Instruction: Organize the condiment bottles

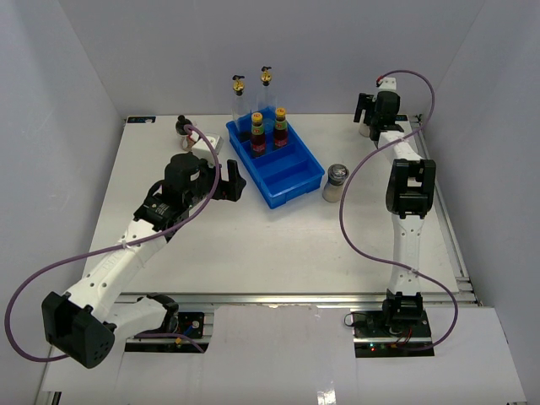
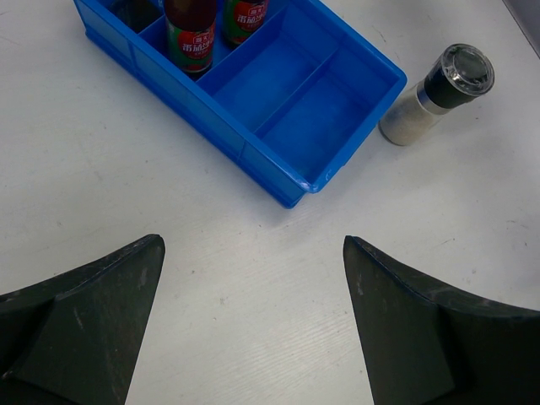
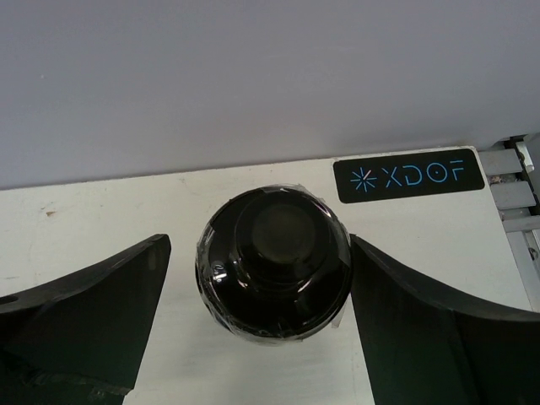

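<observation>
Two dark red sauce bottles (image 1: 257, 135) (image 1: 280, 128) stand side by side in a compartment of the blue tray (image 1: 297, 187); they also show in the left wrist view (image 2: 189, 38). Two tall clear bottles (image 1: 239, 101) (image 1: 267, 91) stand at the tray's far end. One squat black-capped jar (image 1: 336, 181) (image 2: 439, 91) stands on the table right of the tray. The second jar (image 3: 272, 261) (image 1: 364, 129) stands at the back right between the fingers of my open right gripper (image 3: 260, 240) (image 1: 365, 114). My left gripper (image 2: 253, 245) (image 1: 234, 179) is open and empty, just left of the tray.
The tray's two near compartments (image 2: 314, 118) hold nothing. A small dark-topped object (image 1: 181, 126) sits at the back left. A black XDOF label (image 3: 409, 175) lies by the back wall, and a metal rail (image 1: 451, 245) runs along the right edge.
</observation>
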{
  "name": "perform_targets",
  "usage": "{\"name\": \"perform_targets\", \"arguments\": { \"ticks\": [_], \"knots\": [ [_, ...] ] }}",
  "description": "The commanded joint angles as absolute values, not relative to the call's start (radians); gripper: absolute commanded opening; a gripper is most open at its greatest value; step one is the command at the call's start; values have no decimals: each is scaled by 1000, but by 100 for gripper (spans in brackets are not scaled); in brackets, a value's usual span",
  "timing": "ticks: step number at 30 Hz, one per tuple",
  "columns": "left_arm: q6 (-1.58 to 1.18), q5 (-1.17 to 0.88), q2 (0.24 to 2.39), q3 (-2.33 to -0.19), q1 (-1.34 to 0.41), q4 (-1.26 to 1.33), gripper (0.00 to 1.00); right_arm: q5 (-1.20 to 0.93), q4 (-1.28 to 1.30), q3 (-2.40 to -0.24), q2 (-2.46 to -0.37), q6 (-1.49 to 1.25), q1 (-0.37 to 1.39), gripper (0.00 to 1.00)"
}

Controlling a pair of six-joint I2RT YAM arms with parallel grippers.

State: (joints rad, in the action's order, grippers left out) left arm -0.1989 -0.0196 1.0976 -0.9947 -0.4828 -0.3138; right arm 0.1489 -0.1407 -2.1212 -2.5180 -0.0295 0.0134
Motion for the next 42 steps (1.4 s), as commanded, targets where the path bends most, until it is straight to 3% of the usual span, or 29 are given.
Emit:
{"name": "perform_targets", "arguments": {
  "ticks": [1, 6, 12, 14, 25, 42],
  "knots": [
    [-192, -33, 1098, -1007, -487, -317, 98, 135, -193, -2177, -2537, -9, 13, 84],
    [-190, -29, 1105, -1006, -486, -318, 98, 154, -186, -2156, -2529, -8, 12, 61],
    [-187, -18, 1103, -1005, -486, -318, 98, 171, -215, -2035, -2421, -5, 12, 18],
    [-184, -4, 1103, -998, -486, -313, 98, 171, -235, -1976, -2352, -13, 12, 9],
    [-175, 60, 1137, -982, -486, -306, 98, -45, -301, -1673, -1913, -39, 73, 8],
    [-173, 55, 1149, -982, -486, -304, 98, -117, -625, -1292, -1749, -77, 317, 8]
  ]
}}
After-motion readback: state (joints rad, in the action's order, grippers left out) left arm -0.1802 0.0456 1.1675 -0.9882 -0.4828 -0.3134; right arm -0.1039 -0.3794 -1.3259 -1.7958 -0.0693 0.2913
